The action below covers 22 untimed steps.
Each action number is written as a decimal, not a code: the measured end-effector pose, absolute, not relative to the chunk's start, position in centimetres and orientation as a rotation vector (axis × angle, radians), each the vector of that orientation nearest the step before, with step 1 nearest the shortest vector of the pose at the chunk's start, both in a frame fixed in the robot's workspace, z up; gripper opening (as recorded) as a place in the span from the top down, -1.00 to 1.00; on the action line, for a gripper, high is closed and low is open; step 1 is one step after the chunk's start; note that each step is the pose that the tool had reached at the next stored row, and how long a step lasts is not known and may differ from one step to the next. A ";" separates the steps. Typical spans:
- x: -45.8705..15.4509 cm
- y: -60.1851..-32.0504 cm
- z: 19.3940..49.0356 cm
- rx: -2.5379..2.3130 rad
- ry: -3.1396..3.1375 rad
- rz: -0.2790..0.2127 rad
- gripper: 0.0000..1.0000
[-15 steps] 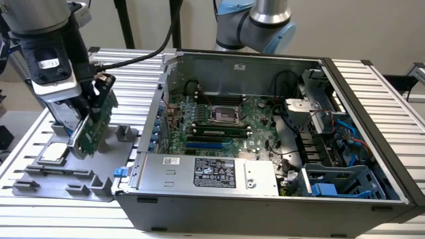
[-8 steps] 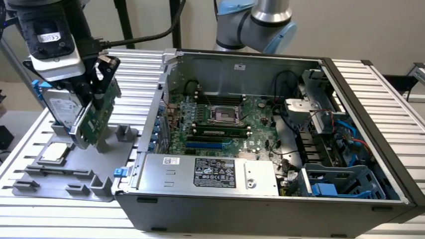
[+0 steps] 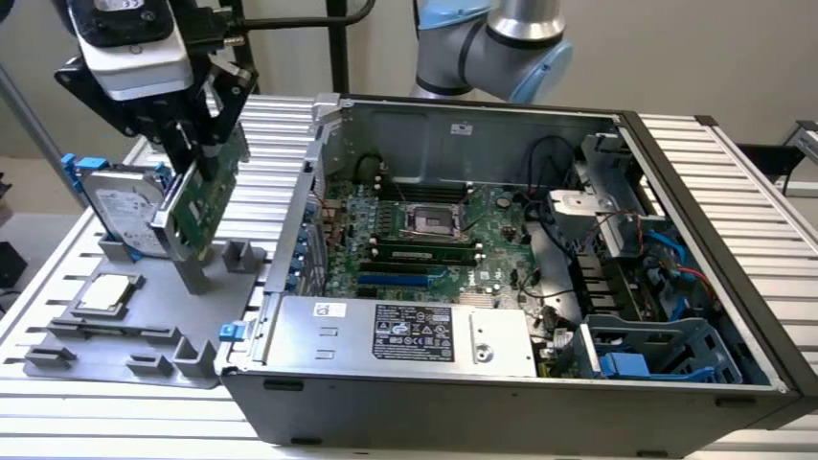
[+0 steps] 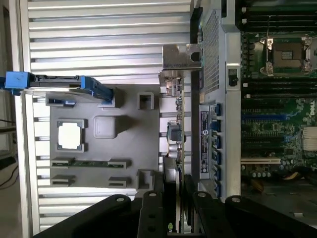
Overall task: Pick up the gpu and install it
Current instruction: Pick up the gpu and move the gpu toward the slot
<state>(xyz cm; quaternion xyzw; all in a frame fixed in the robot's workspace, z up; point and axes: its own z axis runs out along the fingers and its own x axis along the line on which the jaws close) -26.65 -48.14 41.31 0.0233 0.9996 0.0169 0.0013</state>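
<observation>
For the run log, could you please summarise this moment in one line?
gripper: shut on gpu | gpu: upright over gray tray, beside hard drive | computer case: open, gpu outside

The gpu [image 3: 205, 196] hangs above the tray [image 3: 167, 309], seemingly clear, on the exterior view's left of the case [image 3: 511, 414].

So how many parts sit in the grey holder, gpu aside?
3: the hard drive upright at its far end in the exterior view, the processor chip lying flat nearer the camera, a thin memory stick on edge nearer still. Nothing seems hidden.
</observation>
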 end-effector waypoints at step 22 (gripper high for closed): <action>-16.7 -48.1 46.2 0.071 3.150 0.065 0.47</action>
